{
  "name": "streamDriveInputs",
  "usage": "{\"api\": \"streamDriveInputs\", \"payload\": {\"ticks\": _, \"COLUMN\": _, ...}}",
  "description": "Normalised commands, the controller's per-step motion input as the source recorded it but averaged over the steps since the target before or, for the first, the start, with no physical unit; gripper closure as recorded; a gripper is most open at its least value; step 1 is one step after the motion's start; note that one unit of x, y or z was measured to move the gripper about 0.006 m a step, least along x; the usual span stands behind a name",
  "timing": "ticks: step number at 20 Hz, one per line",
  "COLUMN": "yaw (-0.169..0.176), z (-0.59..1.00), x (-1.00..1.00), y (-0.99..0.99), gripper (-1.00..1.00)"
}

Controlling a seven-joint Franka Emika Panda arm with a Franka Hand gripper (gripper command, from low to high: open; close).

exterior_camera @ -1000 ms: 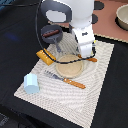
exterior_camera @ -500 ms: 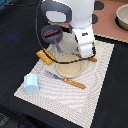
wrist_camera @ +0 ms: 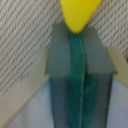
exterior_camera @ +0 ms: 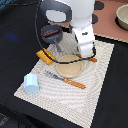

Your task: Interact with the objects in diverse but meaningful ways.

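Above the placemat (exterior_camera: 95,95), nothing has shifted; the gripper (wrist_camera: 76,27) is shut, just short of the yellow cheese wedge (wrist_camera: 79,14).

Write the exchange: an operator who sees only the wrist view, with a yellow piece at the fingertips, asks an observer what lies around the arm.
Operator: What is below the arm?
Observer: A round tan plate, on a woven placemat.
Operator: Anything else within view?
Observer: A light blue cup stands on the mat's corner, at the exterior view's left.
Operator: Where is the sausage?
Observer: The thin brown sausage lies in the dark grey pan.
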Motion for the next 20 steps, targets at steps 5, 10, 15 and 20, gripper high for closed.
{"api": "streamDriveInputs", "payload": {"ticks": 5, "yaw": -0.035, "z": 0.52, "x": 0.32, "y": 0.17, "gripper": -1.00}}
{"api": "streamDriveInputs", "payload": {"ticks": 10, "yaw": -0.001, "z": 0.51, "x": 0.87, "y": 0.34, "gripper": -1.00}}
{"api": "streamDriveInputs", "payload": {"ticks": 15, "yaw": 0.039, "z": 0.25, "x": 0.87, "y": 0.28, "gripper": -1.00}}
{"api": "streamDriveInputs", "payload": {"ticks": 20, "yaw": 0.136, "z": 0.23, "x": 0.54, "y": 0.21, "gripper": -1.00}}
